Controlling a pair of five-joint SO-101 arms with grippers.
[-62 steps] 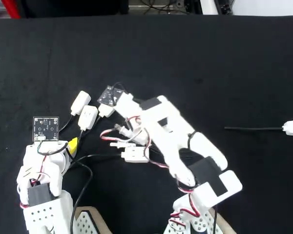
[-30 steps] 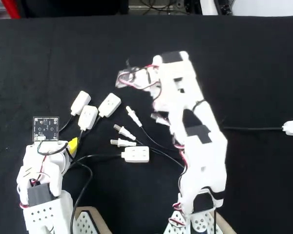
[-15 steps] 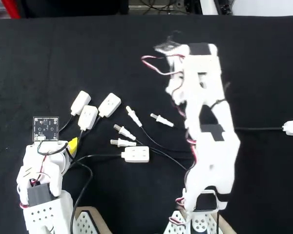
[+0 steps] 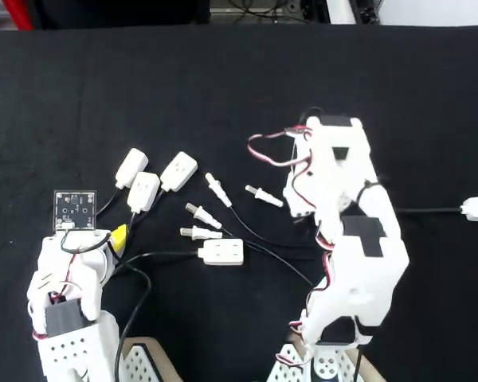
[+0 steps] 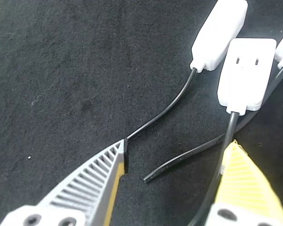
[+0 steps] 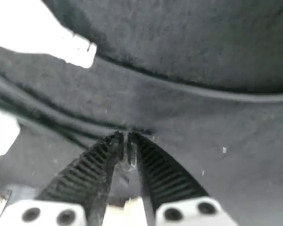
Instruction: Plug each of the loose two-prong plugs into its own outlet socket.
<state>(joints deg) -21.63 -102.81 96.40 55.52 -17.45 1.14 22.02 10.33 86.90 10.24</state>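
We saw the white right arm hunched right of the white two-prong plugs, right claw pinched shut. The left claw gaped wide.

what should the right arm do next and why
Probably open the right gripper and lower it over the nearest plug. Its jaws look shut with nothing between them, and in the high view that plug lies loose on the cloth, closer to this arm than the others.
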